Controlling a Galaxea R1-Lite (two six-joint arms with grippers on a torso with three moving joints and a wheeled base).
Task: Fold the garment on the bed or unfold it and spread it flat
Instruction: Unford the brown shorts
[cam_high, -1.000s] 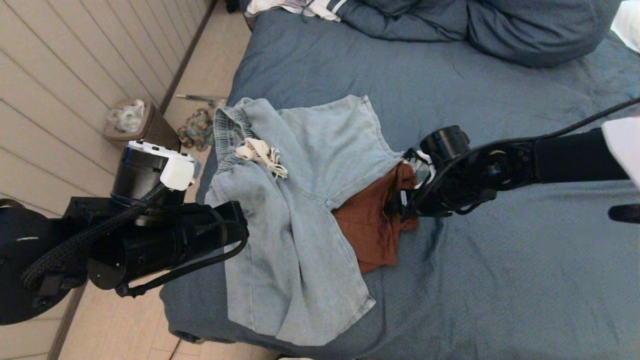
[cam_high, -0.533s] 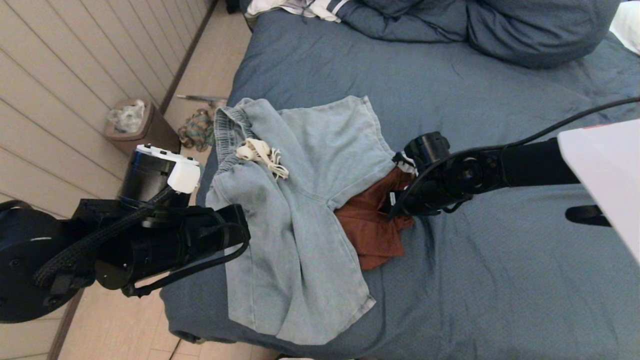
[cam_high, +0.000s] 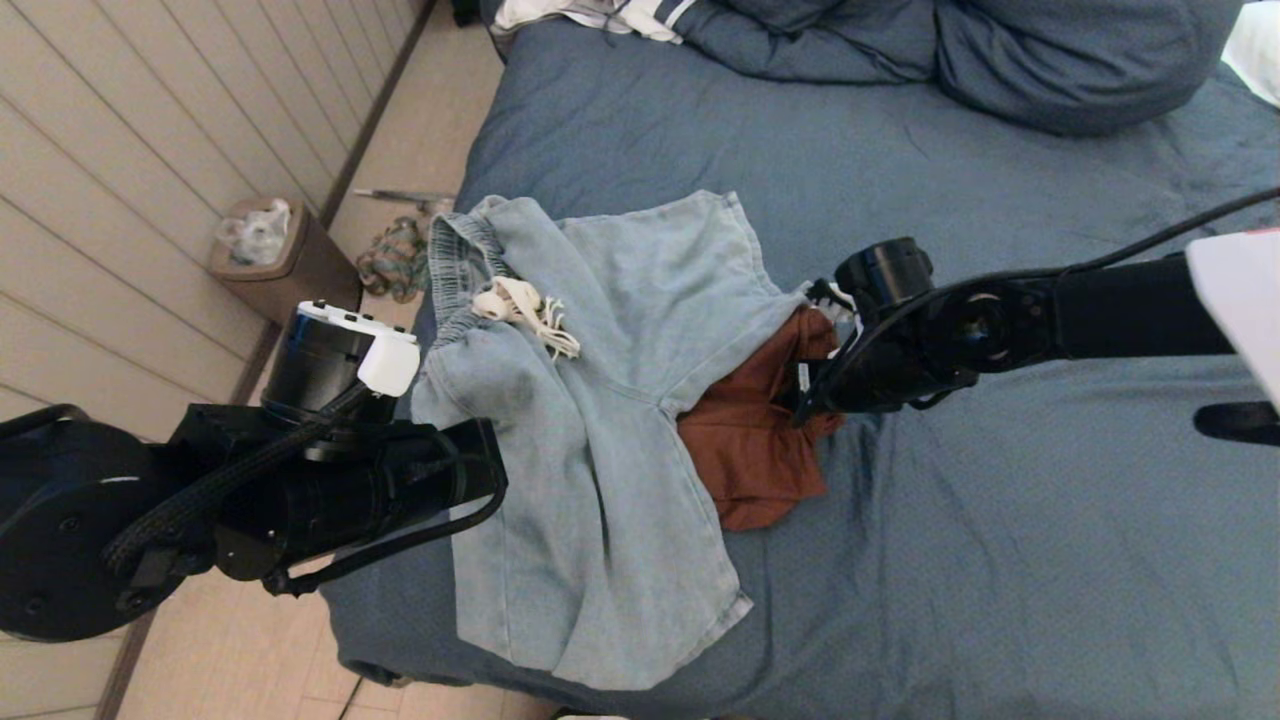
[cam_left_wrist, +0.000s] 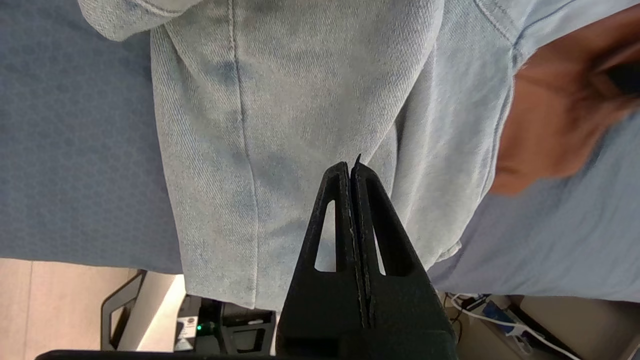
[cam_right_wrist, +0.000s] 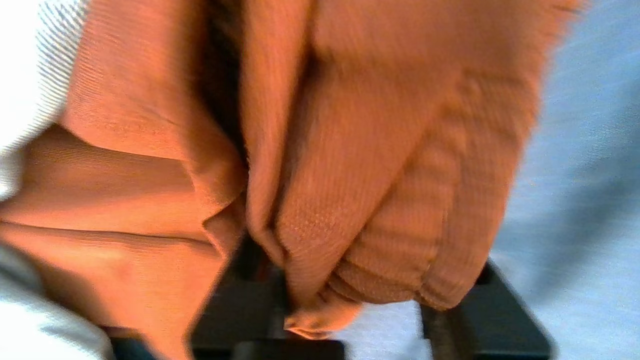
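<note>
Light blue denim shorts (cam_high: 600, 420) lie crumpled near the left edge of the bed (cam_high: 1000, 560), their white drawstring (cam_high: 525, 305) on top. A rust-orange garment (cam_high: 760, 450) sticks out from under their right side. My right gripper (cam_high: 808, 395) is at that garment's upper right edge. In the right wrist view a thick bunch of the garment (cam_right_wrist: 350, 175) fills the gap between the fingers (cam_right_wrist: 500, 310) and hides their tips. My left gripper (cam_left_wrist: 352, 167) hovers shut and empty over a leg of the shorts (cam_left_wrist: 280, 125), and the left arm (cam_high: 330, 480) reaches in from the bed's left side.
A bunched blue duvet (cam_high: 1000, 60) and striped white clothing (cam_high: 600, 15) lie at the far end of the bed. On the floor to the left are a brown bin (cam_high: 270, 250) and a coiled cord (cam_high: 390, 260). Wide stretches of blue cover extend to the right.
My right gripper pushed left into the rust-orange garment, then drew back right and up, and the garment's edge followed. The left arm crept slightly right.
</note>
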